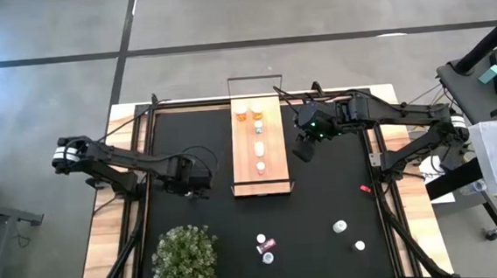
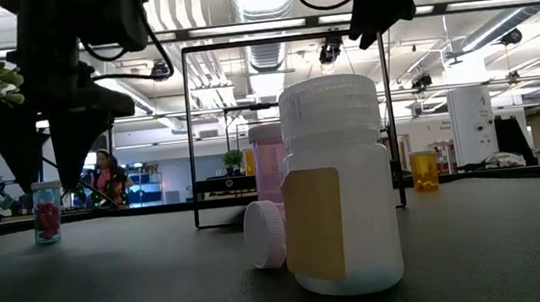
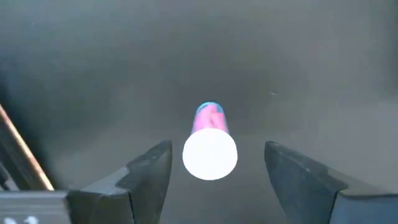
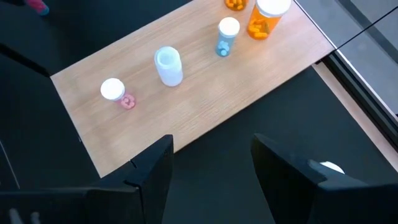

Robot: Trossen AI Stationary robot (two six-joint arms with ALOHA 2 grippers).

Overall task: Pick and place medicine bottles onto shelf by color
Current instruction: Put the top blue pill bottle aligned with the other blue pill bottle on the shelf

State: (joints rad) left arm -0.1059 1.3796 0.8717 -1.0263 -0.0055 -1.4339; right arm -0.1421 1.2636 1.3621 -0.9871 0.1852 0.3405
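High view: left tool [image 1: 198, 192], fingers spread wide, hovers at frame centre-left over a small white-capped pink-filled bottle [image 3: 209, 146] on the black mat, not gripping it. Right tool [image 1: 304, 149], jaws apart and empty, sits right of the long light-wood shelf [image 1: 274, 177], upper centre. Five bottles stand there, loose ones lower centre.

Approx 10 bottles [image 1: 259, 150], 1 shelf [image 1: 273, 177], 1 plant [image 1: 185, 257], 2 arms; some too small to count.

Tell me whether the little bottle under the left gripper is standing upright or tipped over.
Upright. The small pink-filled bottle shows its round white cap facing the left wrist camera, and the low view shows it standing on the black mat.
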